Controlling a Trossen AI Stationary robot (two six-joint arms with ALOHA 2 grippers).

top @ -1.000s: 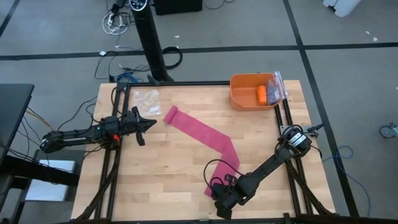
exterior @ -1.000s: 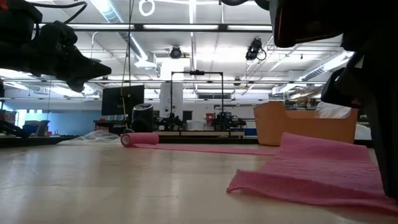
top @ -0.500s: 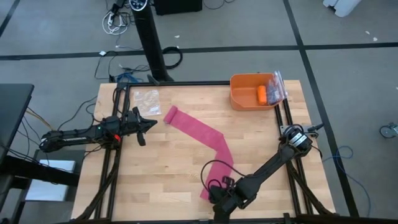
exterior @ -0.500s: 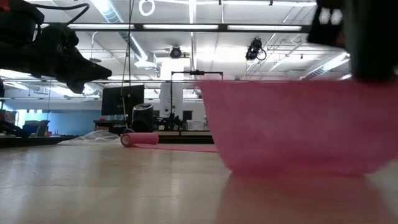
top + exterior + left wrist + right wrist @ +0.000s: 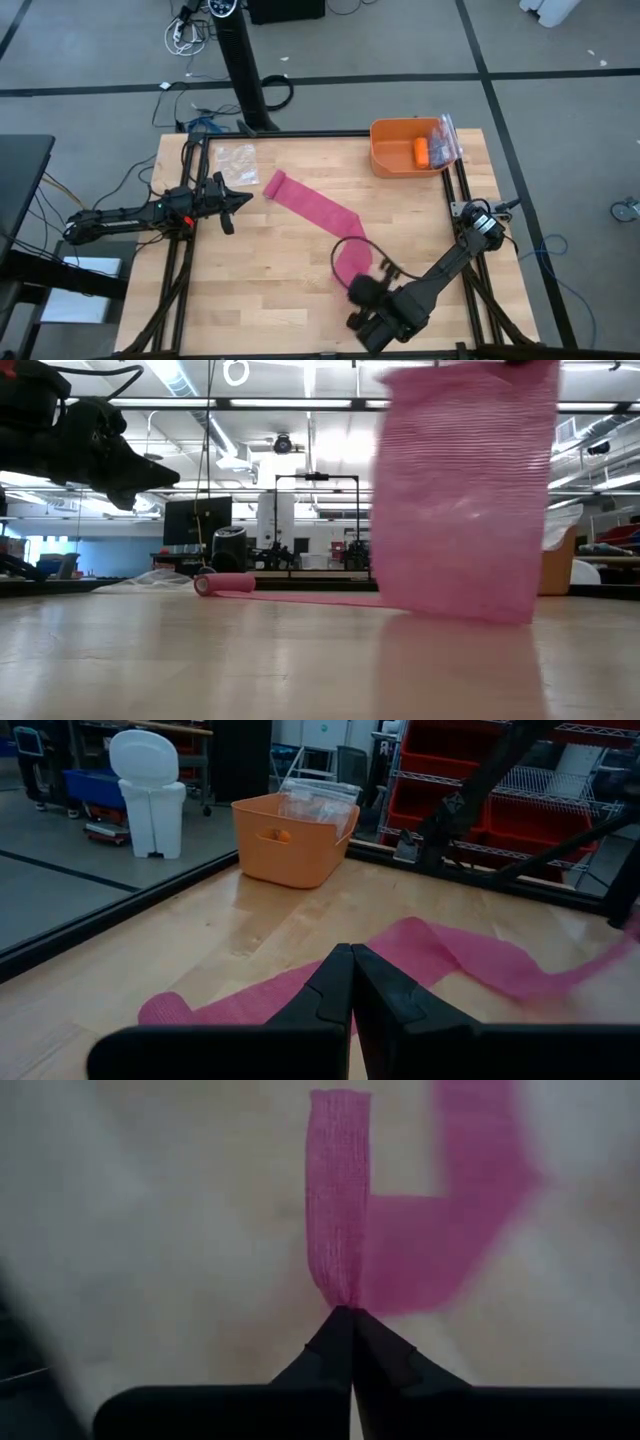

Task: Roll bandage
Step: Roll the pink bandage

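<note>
The magenta-pink bandage (image 5: 315, 207) lies as a flat band slanting across the table. Its far-left end is a small roll (image 5: 225, 583) resting on the wood. Its near end is lifted and hangs as a wide sheet (image 5: 465, 490) in the low view. My right gripper (image 5: 360, 288) is above the table's near middle, shut on that end. My left gripper (image 5: 240, 198) stays shut and level above the table's left side, near the rolled end, and touches nothing. My right gripper pinches the bandage's near end (image 5: 340, 1292) between its two shut fingertips, where the cloth bunches narrow. The fingers slant down from above. The strip (image 5: 338, 1190) hangs below them, and the rest of the band (image 5: 450, 1230) lies on the table.
An orange bin (image 5: 385, 160) stands at the far right corner, holding a small orange roll (image 5: 421, 152) and a crinkly plastic bag. A clear plastic bag (image 5: 238, 157) lies at the far left. Bare wood spreads over the near left of the table.
My right gripper has risen from the table's near edge and tipped more steeply downward, carrying the bandage's near end with it. That end has come off the wood and now hangs upright. The rolled far end has stayed where it was, and the middle of the band has shifted a little left and away.
</note>
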